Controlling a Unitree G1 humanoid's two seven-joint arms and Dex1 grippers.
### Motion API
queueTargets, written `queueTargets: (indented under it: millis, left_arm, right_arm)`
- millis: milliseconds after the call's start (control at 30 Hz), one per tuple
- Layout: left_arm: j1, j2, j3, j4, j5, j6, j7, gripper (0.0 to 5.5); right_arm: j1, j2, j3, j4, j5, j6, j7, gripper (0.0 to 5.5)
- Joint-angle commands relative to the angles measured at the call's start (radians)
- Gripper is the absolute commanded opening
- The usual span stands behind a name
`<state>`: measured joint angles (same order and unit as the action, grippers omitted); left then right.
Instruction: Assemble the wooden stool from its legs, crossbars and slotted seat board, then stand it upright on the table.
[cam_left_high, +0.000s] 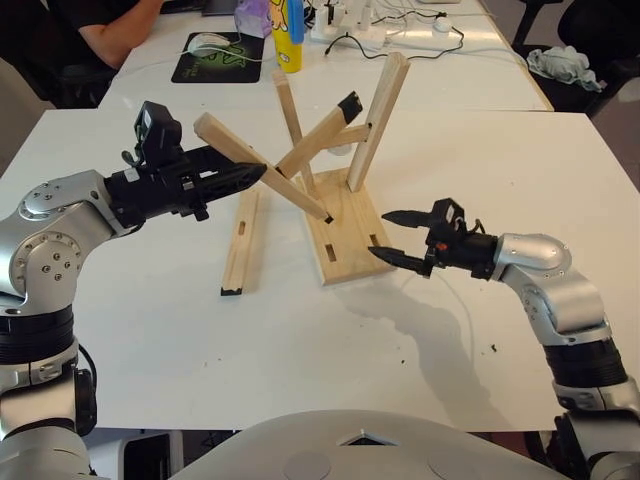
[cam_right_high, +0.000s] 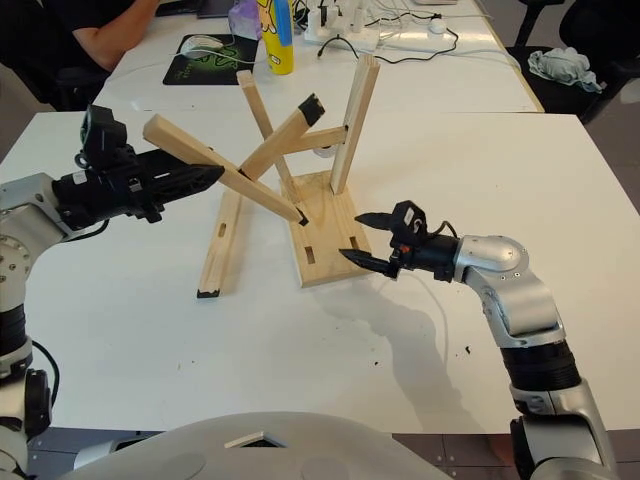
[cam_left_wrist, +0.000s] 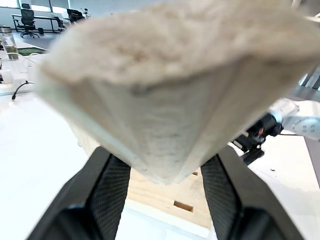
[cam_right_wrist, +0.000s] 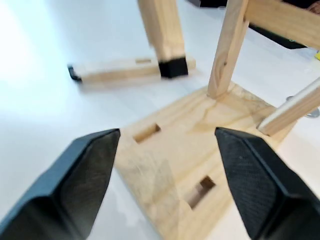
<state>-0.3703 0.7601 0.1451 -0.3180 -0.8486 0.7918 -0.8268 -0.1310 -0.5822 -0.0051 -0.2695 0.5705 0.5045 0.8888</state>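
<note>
Gripping a leg (cam_left_high: 295, 192) near its upper half, the left gripper (cam_left_high: 255, 168) had its fingers clamped on the wood and held it slanting down to the right. The leg's black-capped lower end sat by the left edge of the seat board (cam_left_high: 345, 258); whether it touched could not be told. The board lay flat on the table (cam_left_high: 300, 350), near the middle, with open slots showing in its near half. Two other legs (cam_left_high: 290, 115) (cam_left_high: 378, 115) stood in the board's far half, both tilted, joined by a crossbar (cam_left_high: 345, 133). A black-tipped piece (cam_left_high: 320, 135) slanted across between them, joined at its lower end to the held leg. A further leg (cam_left_high: 240, 240) lay flat on the table just left of the board. The right gripper (cam_left_high: 380, 235) hung at the board's near right corner, fingers spread wide and holding nothing. Beyond, a yellow bottle (cam_left_high: 288, 35) and a mouse pad (cam_left_high: 222, 58) sat on a second table.
</note>
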Motion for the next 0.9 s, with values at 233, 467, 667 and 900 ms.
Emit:
queueTargets:
  millis: [233,467,667,900]
  left_arm:
    - [-0.034,0.042,-0.073,-0.001,0.103,-0.043,-0.099,2.06]
    - [-0.037,0.025,-0.097,-0.011,0.103,-0.025,-0.117,2.06]
    - [-0.015,0.012,-0.107,-0.032,0.104,-0.018,-0.111,2.06]
    - [0.006,0.003,-0.157,-0.030,0.149,-0.034,-0.120,2.06]
  right_arm:
    - [0.110,0.300,0.102,0.108,-0.216,-0.065,-0.415,1.76]
    - [0.199,0.328,0.127,0.091,-0.247,-0.094,-0.425,0.72]
    - [0.238,0.301,0.156,0.072,-0.285,-0.088,-0.418,0.00]
    - [0.244,0.289,0.212,0.082,-0.324,-0.075,-0.411,0.00]
